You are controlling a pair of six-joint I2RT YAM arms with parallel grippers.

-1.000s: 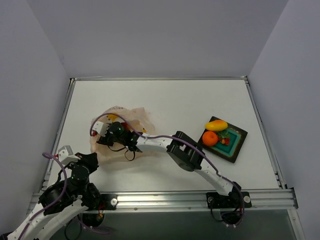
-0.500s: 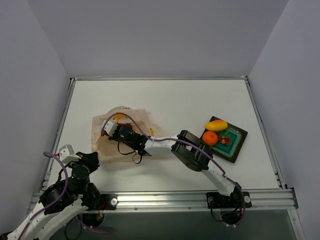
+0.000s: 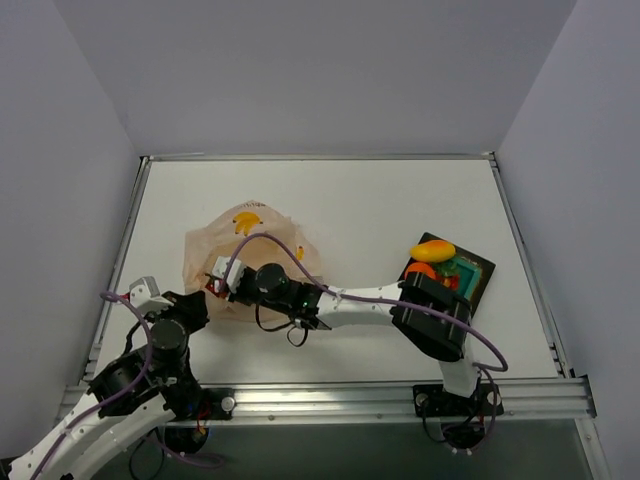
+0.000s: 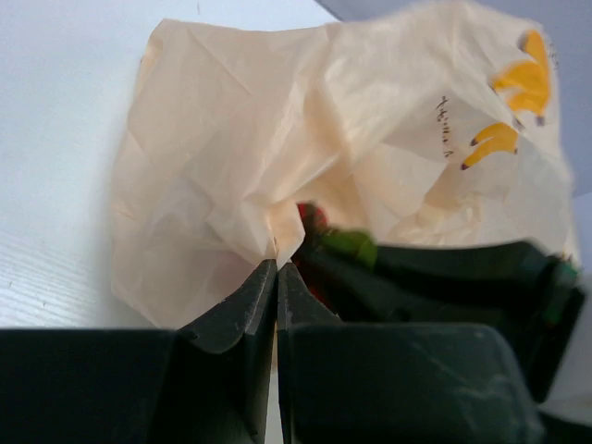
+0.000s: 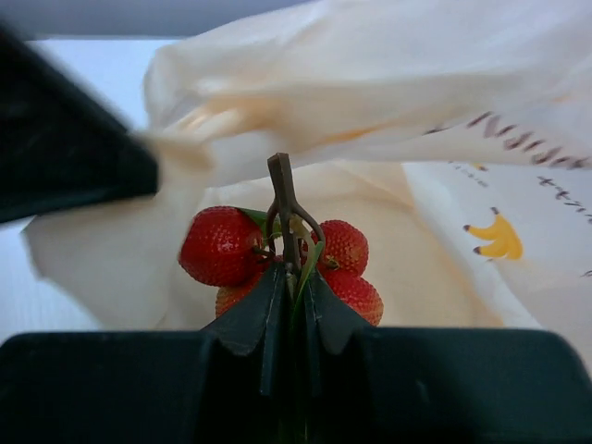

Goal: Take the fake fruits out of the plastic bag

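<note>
The plastic bag [image 3: 245, 250], pale peach with yellow banana prints, lies crumpled at the table's left. My left gripper [image 4: 277, 265] is shut on a fold of its near edge [image 4: 268, 231]. My right gripper [image 5: 291, 277] is shut on the brown stem of a bunch of red strawberries [image 5: 220, 245], which sits at the bag's mouth with the film [image 5: 388, 83] draped above and behind it. From above, the strawberries show as a red spot [image 3: 213, 288] at the right gripper's [image 3: 218, 282] tip. A yellow mango [image 3: 432, 250], an orange [image 3: 420, 270] and small red and green pieces [image 3: 451, 279] lie on the teal tray [image 3: 480, 270].
The right forearm [image 3: 350, 297] stretches across the table's near middle, and its elbow block [image 3: 432, 320] overlaps the tray's near-left corner. Grey walls enclose the table on three sides. The left arm [image 3: 150, 355] rises from the near left corner.
My right gripper has shut on the strawberry stem and drawn back toward the bag's near edge. Its elbow swung right toward the tray. The bag shifted and spread.
</note>
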